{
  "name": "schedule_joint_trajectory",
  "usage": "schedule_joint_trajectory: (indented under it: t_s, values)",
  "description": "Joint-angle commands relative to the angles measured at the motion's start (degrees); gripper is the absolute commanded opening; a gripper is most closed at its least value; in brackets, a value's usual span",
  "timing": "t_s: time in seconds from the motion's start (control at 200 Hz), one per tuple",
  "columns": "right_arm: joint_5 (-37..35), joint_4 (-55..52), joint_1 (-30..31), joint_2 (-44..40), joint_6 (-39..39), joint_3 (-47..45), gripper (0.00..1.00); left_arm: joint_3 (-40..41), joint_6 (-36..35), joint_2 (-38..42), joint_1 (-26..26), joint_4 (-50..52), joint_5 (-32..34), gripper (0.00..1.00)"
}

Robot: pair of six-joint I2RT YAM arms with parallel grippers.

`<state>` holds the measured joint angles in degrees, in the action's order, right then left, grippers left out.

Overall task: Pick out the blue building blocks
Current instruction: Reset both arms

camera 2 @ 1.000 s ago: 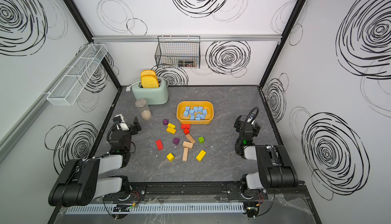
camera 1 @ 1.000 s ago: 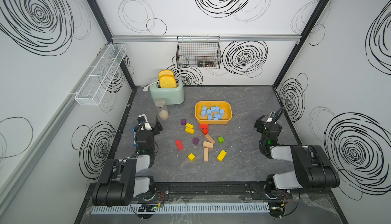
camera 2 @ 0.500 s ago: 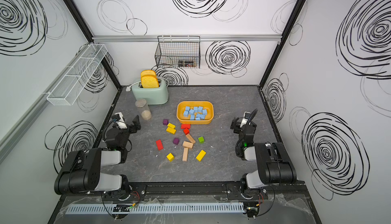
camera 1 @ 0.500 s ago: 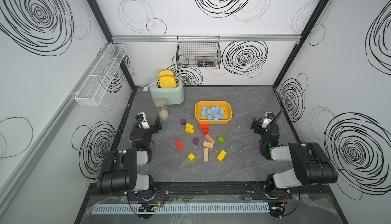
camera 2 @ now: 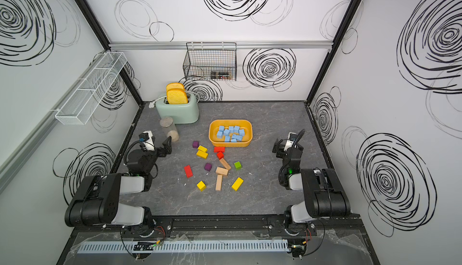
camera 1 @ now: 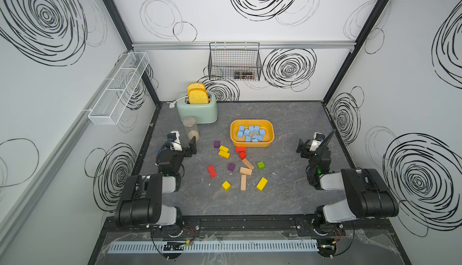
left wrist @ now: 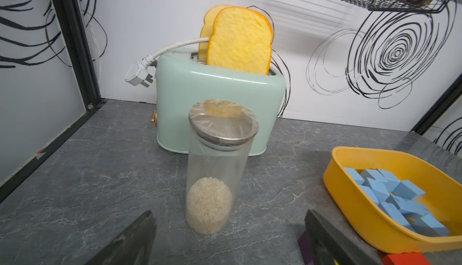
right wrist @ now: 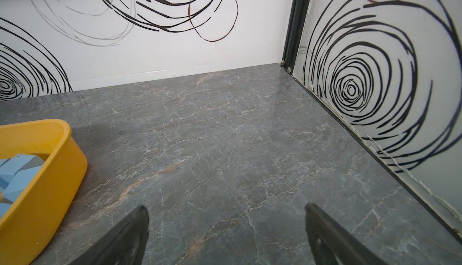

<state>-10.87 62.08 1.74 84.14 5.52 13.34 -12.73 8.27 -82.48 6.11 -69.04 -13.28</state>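
Note:
Several pale blue building blocks [camera 1: 251, 133] [camera 2: 230, 133] lie heaped in a yellow tray [camera 1: 252, 144] [camera 2: 231, 143] at the middle back of the table. My left gripper [camera 1: 186, 142] [camera 2: 160, 143] hovers at the table's left side, open and empty. In the left wrist view its gripper [left wrist: 228, 213] frames a rice jar, with the blue blocks [left wrist: 390, 196] in the tray [left wrist: 350, 201] off to one side. My right gripper [camera 1: 315, 142] [camera 2: 287, 141] [right wrist: 225, 207] stands open over bare table at the right, apart from the tray [right wrist: 50, 183] and the blue blocks [right wrist: 17, 173].
Red, yellow, purple, green and plain wooden blocks [camera 1: 235, 166] are scattered in front of the tray. A mint toaster [camera 1: 197, 112] with toast and a clear rice jar [camera 1: 191, 128] stand at the back left. A black wire basket [camera 1: 233, 62] hangs on the back wall.
Both arms have shifted slightly at the table's sides, their wrists tilting a little. Both grippers stay open. No block has moved.

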Motion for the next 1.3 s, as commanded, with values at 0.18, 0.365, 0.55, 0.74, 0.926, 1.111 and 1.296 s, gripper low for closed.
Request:
schedule_joint_trajectory:
  t_s: [0.18,0.365,0.55,0.74,0.926,1.111,1.296]
  values:
    - [0.17,2.34,-0.11,0.57,-0.33,0.67,0.98,4.35,-6.22,-1.44,-7.49,-11.02,16.44,0.96]
    - [0.06,2.35,-0.10,0.56,-0.33,0.72,0.98,3.62,-5.61,-3.36,-7.34,-13.14,17.36,0.96]
    - [-0.44,1.65,0.19,0.45,-0.27,0.98,0.98,3.60,-5.59,-3.22,-7.34,-12.99,17.41,0.96]
    - [-0.51,1.90,0.20,0.49,-0.25,0.92,0.98,2.19,-7.80,-3.05,-9.89,-9.98,21.15,0.96]
    - [-0.51,1.94,0.23,0.50,-0.31,0.88,0.98,2.99,-8.70,-3.29,-11.55,-11.84,24.06,0.96]
    - [-0.48,2.11,0.22,0.55,-0.40,0.83,0.98,2.90,-8.71,-3.30,-11.65,-11.82,24.18,0.96]
    - [-0.63,2.23,0.24,0.50,-0.42,0.81,0.98,2.69,-8.64,-3.30,-11.47,-11.30,23.80,0.96]
